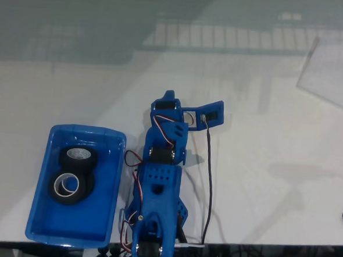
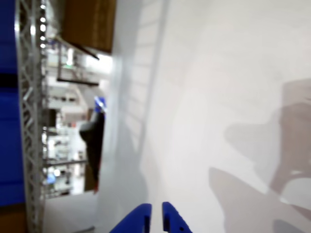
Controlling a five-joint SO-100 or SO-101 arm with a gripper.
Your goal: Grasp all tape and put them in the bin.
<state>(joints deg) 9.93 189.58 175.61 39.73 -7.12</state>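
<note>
Two small black ring-shaped rolls of tape with whitish cores (image 1: 74,172) are seen lying inside the shallow rectangular glossy blue plastic bin (image 1: 38,213) in the fixed view, one touching the other, near the bin's upper half. A third roll cannot be made out on the white tabletop (image 1: 261,186); whether it sits hidden under the arm or lies out of frame cannot be told. The blue arm (image 1: 159,192) is folded back beside the bin, just to its right in that view. In the wrist view the blue two-finger gripper (image 2: 156,218) is pointed out over bare white surface, its jaws drawn nearly together with only a slim gap, and nothing is held between them. The work appears largely done, and the step in hand is judged to be a search or a return to rest. If another roll is to be sought, the jaws should be opened wide before any descent, the ring approached from above, and one wall of it pinched. The cable beside the arm (image 1: 210,183) should be kept from snagging.
</note>
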